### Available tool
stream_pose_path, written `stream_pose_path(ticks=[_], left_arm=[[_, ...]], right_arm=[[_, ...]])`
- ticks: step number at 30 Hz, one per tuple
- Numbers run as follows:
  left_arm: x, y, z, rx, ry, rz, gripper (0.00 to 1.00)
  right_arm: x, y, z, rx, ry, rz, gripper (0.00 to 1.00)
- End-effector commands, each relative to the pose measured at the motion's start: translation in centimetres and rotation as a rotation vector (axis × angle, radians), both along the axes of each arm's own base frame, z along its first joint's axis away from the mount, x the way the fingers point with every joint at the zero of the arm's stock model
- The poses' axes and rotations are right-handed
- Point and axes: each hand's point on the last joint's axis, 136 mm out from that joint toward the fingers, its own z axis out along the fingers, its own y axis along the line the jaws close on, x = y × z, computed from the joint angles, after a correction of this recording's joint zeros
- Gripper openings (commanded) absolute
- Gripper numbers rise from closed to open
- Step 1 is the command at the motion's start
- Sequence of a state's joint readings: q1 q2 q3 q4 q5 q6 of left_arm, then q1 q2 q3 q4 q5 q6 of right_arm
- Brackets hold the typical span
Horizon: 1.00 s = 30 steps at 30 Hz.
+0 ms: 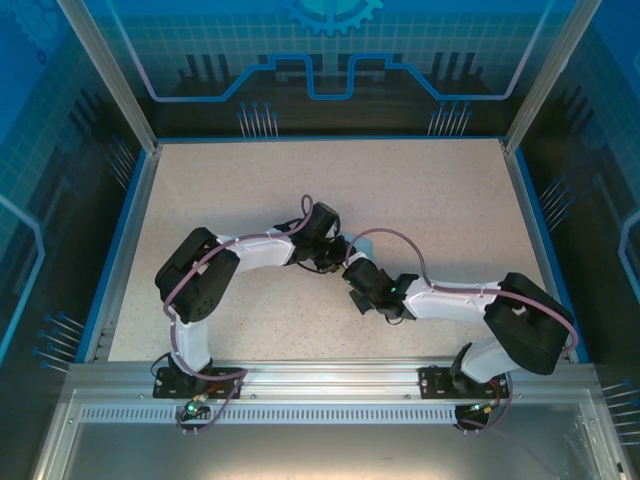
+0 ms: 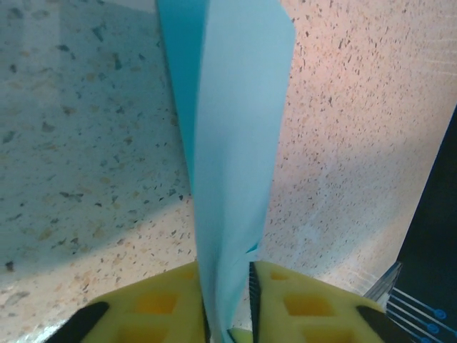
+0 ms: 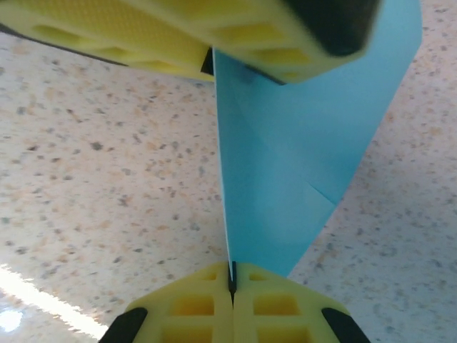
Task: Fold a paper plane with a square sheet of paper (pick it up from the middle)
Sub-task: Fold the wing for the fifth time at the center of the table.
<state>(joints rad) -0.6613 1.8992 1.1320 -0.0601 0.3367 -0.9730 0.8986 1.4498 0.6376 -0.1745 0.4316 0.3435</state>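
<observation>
The light-blue sheet of paper (image 2: 239,143) is folded along a centre crease and stands on edge between both grippers, above the middle of the speckled table. In the left wrist view it runs up from between the yellow fingers of my left gripper (image 2: 232,307). It lies against one finger, and a thin dark gap separates it from the other. My right gripper (image 3: 231,282) is shut on the narrow pointed end of the paper (image 3: 300,150). The left gripper's fingers (image 3: 178,43) are loosely around the far end. From above, the left gripper (image 1: 338,262) and right gripper (image 1: 350,272) nearly touch.
The speckled table (image 1: 400,190) has a blue raised rim (image 1: 128,230) on its left, right and back sides. Aluminium posts (image 1: 105,70) rise at the back corners. A metal rail (image 1: 320,375) carries both arm bases along the near edge.
</observation>
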Motion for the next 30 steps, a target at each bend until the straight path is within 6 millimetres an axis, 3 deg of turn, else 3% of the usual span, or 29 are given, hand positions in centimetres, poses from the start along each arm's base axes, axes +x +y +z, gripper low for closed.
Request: stream_pose_path(ticks=[1, 7, 17, 21, 25, 30], left_arm=[[-0.4, 1.2, 2.0, 0.005, -0.028, 0.015, 0.33], [-1.2, 2.8, 2.7, 0.025, -0.044, 0.045, 0.47], [-2.3, 3.5, 4.0, -0.015, -0.105, 0.029, 0.51], [-2.9, 2.2, 4.6, -0.051, -0.144, -0.03, 0.47], [-3.4, 1.0, 4.0, -0.069, -0.14, -0.076, 0.37], [-2.6, -0.9, 3.6, -0.124, -0.126, -0.097, 0.32]], right_arm=[[-0.8, 1.7, 0.1, 0.174, 0.058, 0.027, 0.0], [-1.9, 2.5, -0.2, 0.329, 0.145, 0.047, 0.0], [-2.1, 1.7, 0.0, 0.602, 0.274, -0.022, 0.0], [-1.9, 2.0, 0.4, 0.704, 0.351, -0.028, 0.0], [-1.6, 2.1, 1.0, 0.776, 0.393, -0.03, 0.0], [-1.5, 1.4, 0.2, 0.768, 0.426, -0.061, 0.0]])
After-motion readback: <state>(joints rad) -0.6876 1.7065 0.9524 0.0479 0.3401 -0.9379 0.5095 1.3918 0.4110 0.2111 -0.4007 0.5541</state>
